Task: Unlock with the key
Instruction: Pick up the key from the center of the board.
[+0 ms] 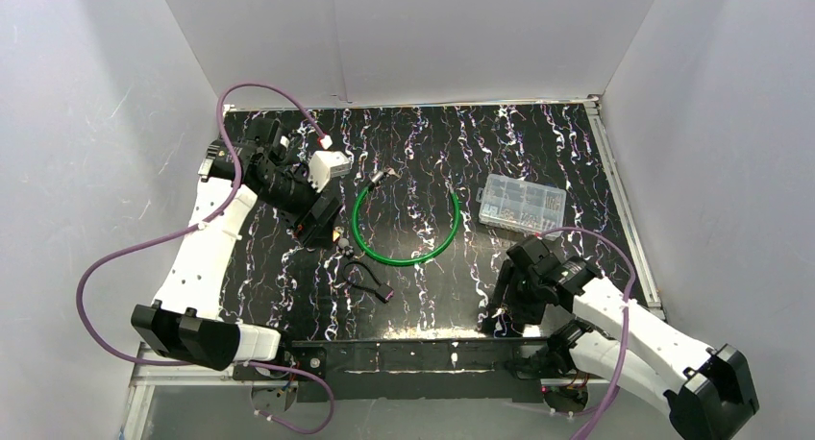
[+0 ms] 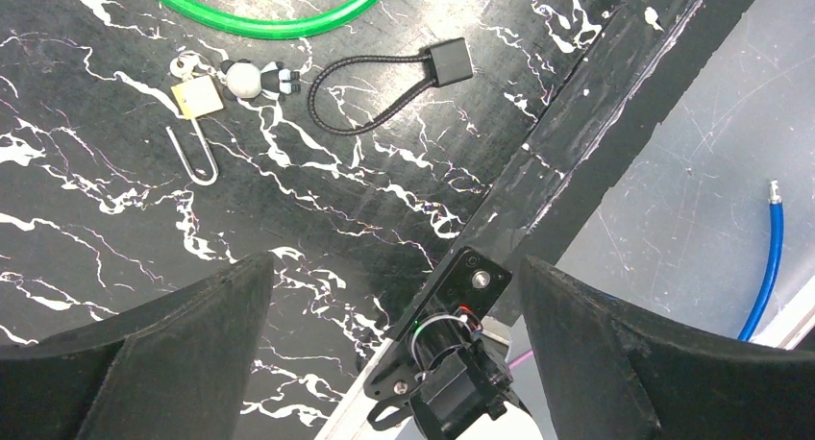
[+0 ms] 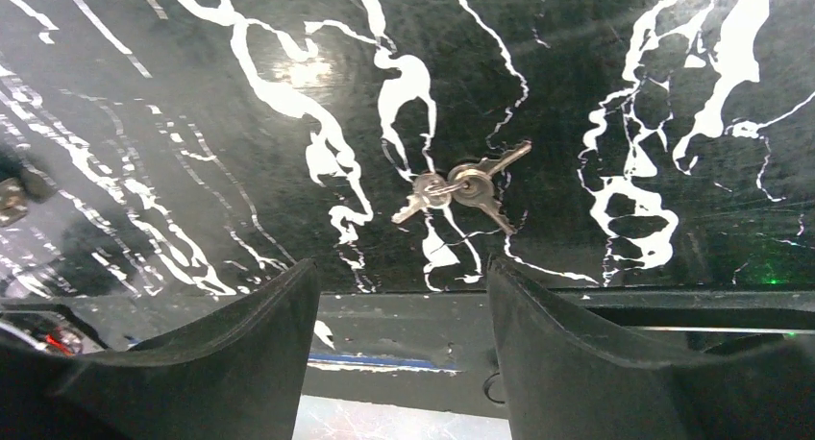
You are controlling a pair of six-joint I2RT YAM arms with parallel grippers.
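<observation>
We see even, diffuse light from above, bounced around by the white walls [image 1: 432,36], so shadows stay faint and soft. The glossy black table [image 1: 538,152] throws back pale glare, strongest as a hazy patch in the right wrist view. The overhead picture is a little soft, and fine detail smears. In the right wrist view the keys [image 3: 459,188] are sharp, while the fingers [image 3: 240,363] of the right gripper [image 3: 401,272], close to the lens, read as nearly black and featureless. The left wrist view is crisp across the tabletop.

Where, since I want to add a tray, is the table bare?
Bare: the far strip behind the green cable and parts box; the near middle between black strap and right pincer. Crowded: around the padlock by the cable.
</observation>
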